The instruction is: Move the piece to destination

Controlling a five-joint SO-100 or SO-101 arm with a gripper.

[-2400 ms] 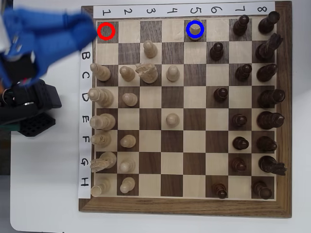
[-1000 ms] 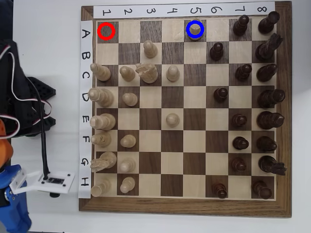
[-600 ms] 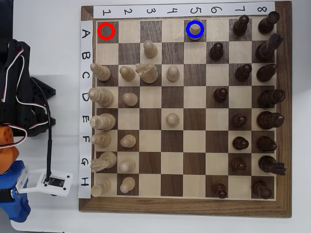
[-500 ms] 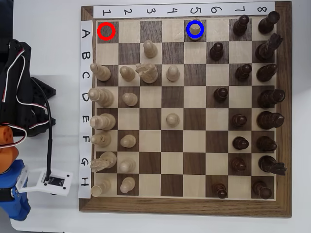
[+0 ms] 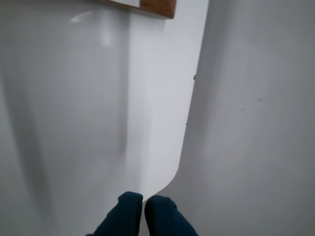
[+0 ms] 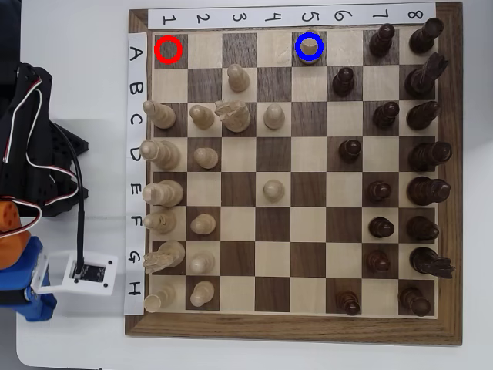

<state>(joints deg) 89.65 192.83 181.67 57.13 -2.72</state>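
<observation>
In the overhead view the arm [image 6: 31,254] sits off the chessboard's [image 6: 293,327] left edge. Between it and the piece [image 6: 309,51] stand pale pawns [image 6: 202,158] in crowded files; the middle columns beyond them lie mostly open.

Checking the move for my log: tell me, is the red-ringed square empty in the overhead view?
Yes, the red-ringed square shows only bare dark wood, while the piece stands inside the blue ring.
</observation>
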